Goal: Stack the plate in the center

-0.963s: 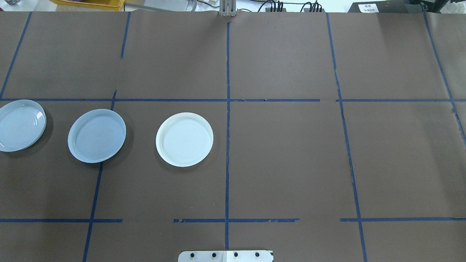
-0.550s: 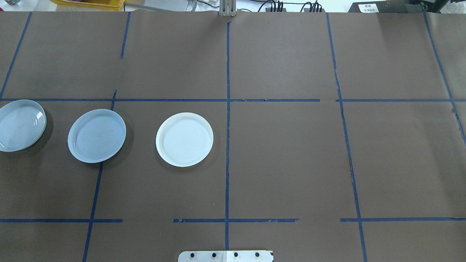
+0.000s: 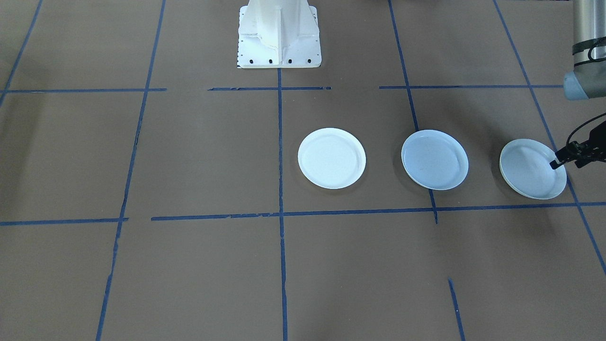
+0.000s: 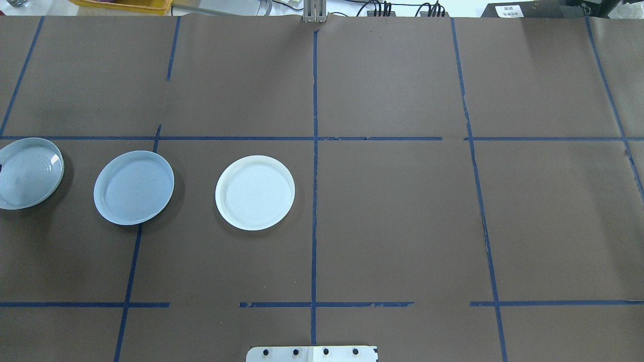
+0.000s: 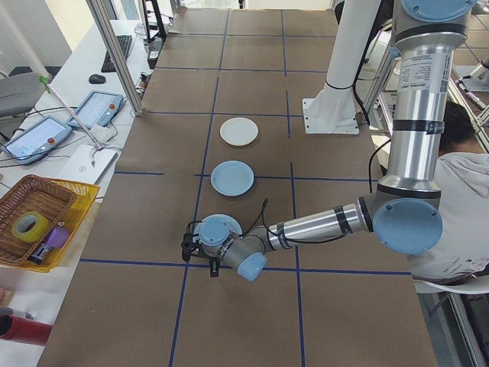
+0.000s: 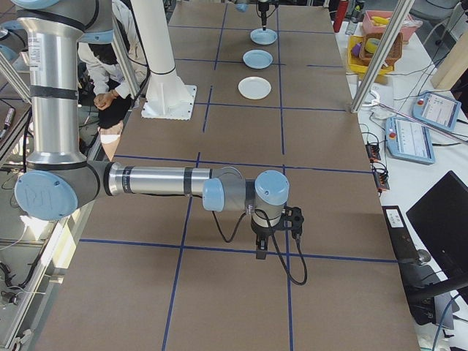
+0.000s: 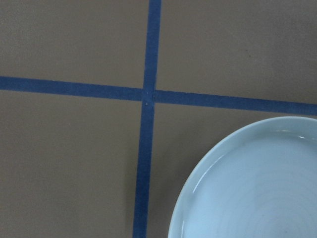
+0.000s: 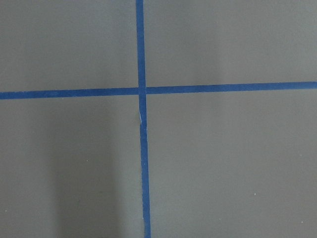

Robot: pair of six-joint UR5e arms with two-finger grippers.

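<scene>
The pale blue plate point(image 3: 434, 159) lies flat on the worktop point(image 3: 199, 265) as the middle one of a row of three, with the bright white plate point(image 3: 332, 157) on one side and the ringed pale plate point(image 3: 532, 168) on the other, each well apart from it. Nothing rests on it yet, so by my judgement the stacking is not begun. The left gripper point(image 3: 555, 164) hangs at the ringed plate's outer rim; I cannot tell whether its jaws are parted or clenched, nor whether they touch the rim. The right gripper point(image 6: 261, 256) hovers far off over bare worktop, its jaws likewise unreadable. Bare brown surface lies between the plates, and the ringed plate sits close to the overhead view's left border.
</scene>
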